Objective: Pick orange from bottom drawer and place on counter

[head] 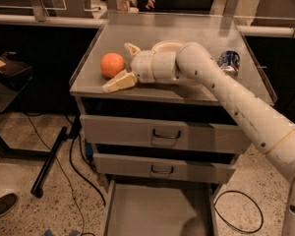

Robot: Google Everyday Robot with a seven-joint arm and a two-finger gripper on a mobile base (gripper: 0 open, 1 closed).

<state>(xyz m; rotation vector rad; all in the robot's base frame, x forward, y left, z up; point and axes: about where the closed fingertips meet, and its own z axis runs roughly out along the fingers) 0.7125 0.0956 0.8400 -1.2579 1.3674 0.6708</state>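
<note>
The orange [111,65] rests on the grey counter [152,28], near its front left corner. My gripper [117,67] is open at the orange's right side. One finger [132,48] reaches behind the fruit and the other finger [119,82] lies in front of it, and neither presses on it. The arm comes in from the lower right across the counter. The bottom drawer [157,210] is pulled out below, and its flat floor is bare.
A white bowl [168,45] sits behind my wrist. A blue can [229,61] stands at the counter's right side. The two upper drawers [162,134] are closed. A black stand leg [49,161], cables and a shoe [2,205] lie on the floor to the left.
</note>
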